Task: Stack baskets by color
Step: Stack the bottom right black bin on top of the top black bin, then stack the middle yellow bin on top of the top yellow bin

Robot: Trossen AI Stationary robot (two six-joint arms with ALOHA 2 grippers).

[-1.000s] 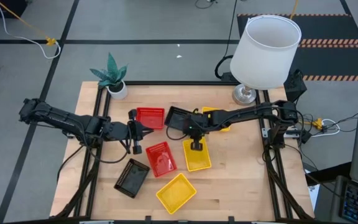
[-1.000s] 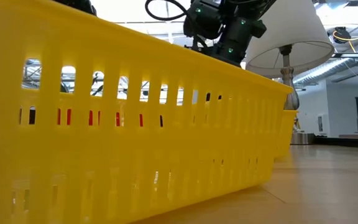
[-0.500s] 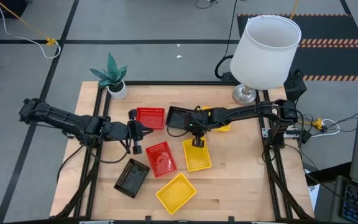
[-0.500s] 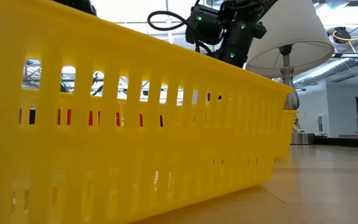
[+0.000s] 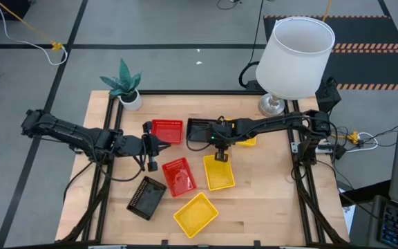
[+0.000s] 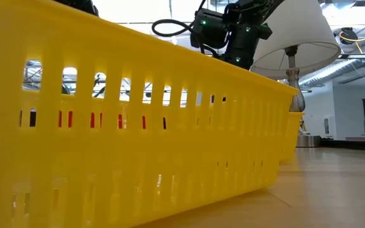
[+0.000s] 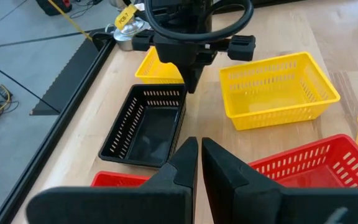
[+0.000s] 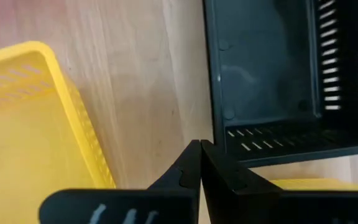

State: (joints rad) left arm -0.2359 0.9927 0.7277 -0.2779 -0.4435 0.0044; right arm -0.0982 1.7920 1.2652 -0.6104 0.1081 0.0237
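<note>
Seven baskets lie apart on the wooden table. At the far middle are a red basket [image 5: 166,130], a black basket [image 5: 199,131] and a yellow basket [image 5: 244,135] partly under my right arm. Nearer lie a red basket [image 5: 179,176], a yellow basket [image 5: 218,174], a black basket [image 5: 146,197] and a yellow basket [image 5: 195,213]. My right gripper [image 5: 220,155] [image 8: 199,149] is shut and points steeply down over the bare wood between the far black basket [image 8: 272,81] and the middle yellow basket [image 8: 36,124]. My left gripper [image 5: 161,142] [image 7: 199,155] is shut and held above the table beside the far red basket.
A white lamp [image 5: 292,59] stands at the far right corner and a potted plant [image 5: 124,86] at the far left. The low view is mostly filled by the wall of a yellow basket [image 6: 138,126]. Bare wood [image 5: 275,187] lies at the near right.
My right gripper has tipped, and its shut fingertips have swung from above the middle yellow basket's far end toward the table's far edge, to the gap beside the black basket. The far black basket has turned and now sits straight in line with the far red basket.
</note>
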